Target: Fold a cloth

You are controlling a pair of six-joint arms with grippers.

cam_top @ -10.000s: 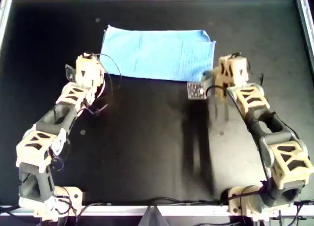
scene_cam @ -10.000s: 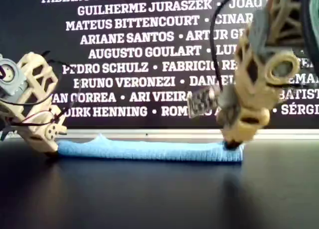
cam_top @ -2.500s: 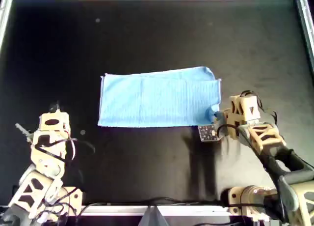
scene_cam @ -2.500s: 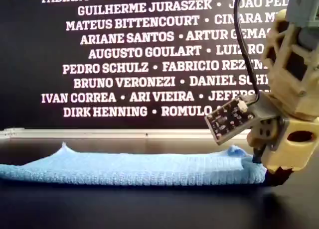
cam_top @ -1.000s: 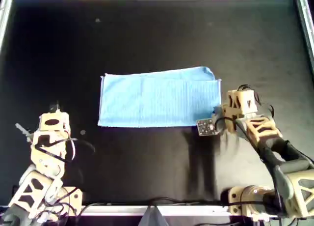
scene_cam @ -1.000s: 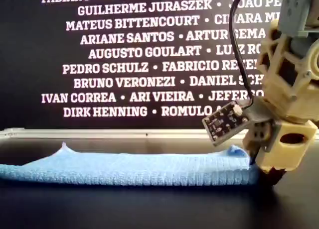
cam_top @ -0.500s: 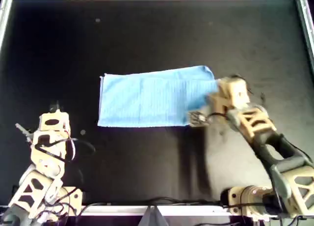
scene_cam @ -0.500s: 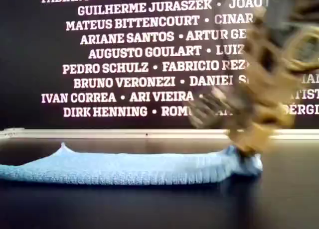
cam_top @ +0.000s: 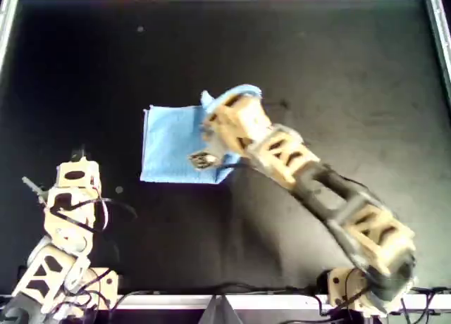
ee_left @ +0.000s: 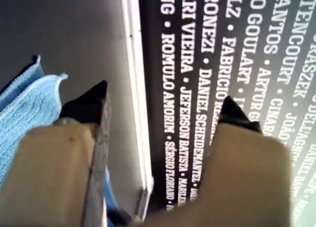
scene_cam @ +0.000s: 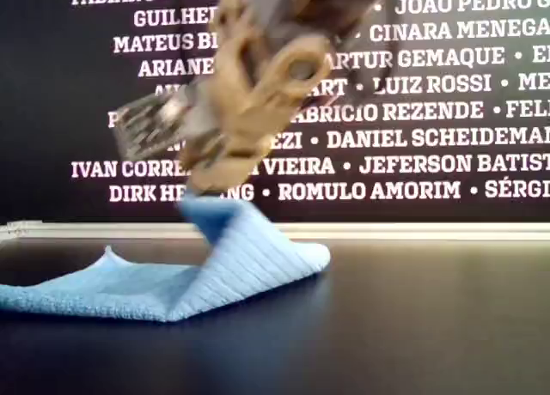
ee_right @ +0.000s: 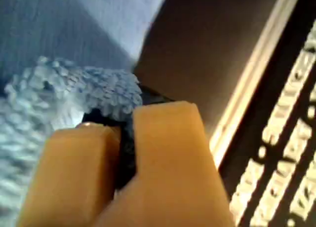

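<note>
Cloth (cam_top: 169, 144) lies mid-bench (cam_top: 317, 70), one edge lifted and arched over itself — right claw (ee_right: 123, 143) pinches that edge tight, carrying it toward the overhead view's left to double the fabric. Left claw (ee_left: 163, 103) gapes wide, empty, parked clear of the fold path.

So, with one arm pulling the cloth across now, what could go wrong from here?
1. The right gripper holds only a small bunch at the edge of the cloth; it may slip out before the fold lands.
2. Nothing pins the flat part. The left gripper is open and off the cloth, so the whole cloth might drag along.
3. The lifted flap could land skewed, leaving uneven edges.
</note>
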